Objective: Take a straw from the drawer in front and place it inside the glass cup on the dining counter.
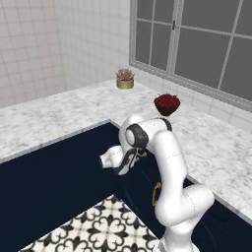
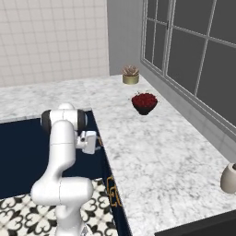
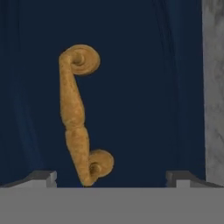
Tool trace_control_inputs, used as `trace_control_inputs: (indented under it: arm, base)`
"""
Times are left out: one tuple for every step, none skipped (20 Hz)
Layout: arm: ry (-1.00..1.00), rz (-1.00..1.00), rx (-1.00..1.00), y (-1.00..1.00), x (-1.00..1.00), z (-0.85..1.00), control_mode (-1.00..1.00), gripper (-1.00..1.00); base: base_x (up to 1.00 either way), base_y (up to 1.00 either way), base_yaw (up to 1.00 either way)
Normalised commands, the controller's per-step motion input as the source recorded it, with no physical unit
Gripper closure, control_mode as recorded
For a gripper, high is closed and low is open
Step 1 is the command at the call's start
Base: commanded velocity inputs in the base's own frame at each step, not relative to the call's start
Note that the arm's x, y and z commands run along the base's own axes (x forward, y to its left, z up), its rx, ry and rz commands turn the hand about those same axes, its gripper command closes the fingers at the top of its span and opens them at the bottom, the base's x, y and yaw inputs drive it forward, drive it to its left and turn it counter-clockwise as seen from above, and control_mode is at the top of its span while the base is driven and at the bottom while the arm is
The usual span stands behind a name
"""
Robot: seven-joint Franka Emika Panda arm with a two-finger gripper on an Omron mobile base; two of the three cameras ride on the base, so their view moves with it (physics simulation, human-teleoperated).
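My gripper (image 3: 111,178) is open, its two dark fingertips (image 3: 41,177) spread wide on either side of a brass bar handle (image 3: 78,116). The handle has scrolled ends and sits on the flat navy drawer front (image 3: 144,96), close ahead of the hand. In the left base view the gripper (image 1: 138,156) points at that navy front just under the marble worktop's edge, in the corner of the cabinets. The right base view has the gripper (image 2: 97,142) beside the same panel. The drawer is shut, so any straw inside is hidden. The glass cup and dining counter are out of view.
A marble worktop (image 1: 206,142) wraps the corner below a tiled wall and window. On it stand a potted succulent (image 1: 125,78), a dark bowl of red fruit (image 1: 167,103) and a beige vase (image 2: 228,177). A second brass handle (image 1: 156,193) sits lower down. Patterned floor tiles (image 1: 98,229) lie below.
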Motion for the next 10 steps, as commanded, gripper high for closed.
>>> trace_control_inputs:
  arm:
    - [0.00, 0.02, 0.00, -0.08, 0.43, -0.26, -1.00, -1.00]
    - [0.00, 0.03, 0.00, -0.07, 0.40, -0.25, -1.00, -1.00]
    - [0.00, 0.03, 0.00, -0.06, 0.39, -0.26, -1.00, -1.00]
    - [0.00, 0.04, 0.00, -0.04, 0.39, -0.26, -1.00, -1.00]
    - [0.00, 0.04, 0.00, -0.02, 0.38, -0.29, -1.00, -1.00]
    - [0.00, 0.04, 0.00, -0.03, 0.38, -0.28, -1.00, -1.00]
    - [0.00, 0.04, 0.00, -0.04, 0.38, -0.29, -1.00, -1.00]
    - [0.00, 0.05, 0.00, 0.00, 0.36, -0.29, -1.00, -1.00]
    - [0.00, 0.05, 0.00, 0.00, 0.34, -0.28, -1.00, -1.00]
    - [0.00, 0.05, 0.00, 0.00, 0.24, -0.28, -1.00, -1.00]
  base:
    - [0.00, 0.00, 0.00]
    - [0.00, 0.00, 0.00]
    - [0.00, 0.00, 0.00]
    - [0.00, 0.00, 0.00]
    - [0.00, 0.00, 0.00]
    - [0.00, 0.00, 0.00]
    - [0.00, 0.00, 0.00]
    - [0.00, 0.00, 0.00]
    - [0.00, 0.00, 0.00]
    - [0.00, 0.00, 0.00]
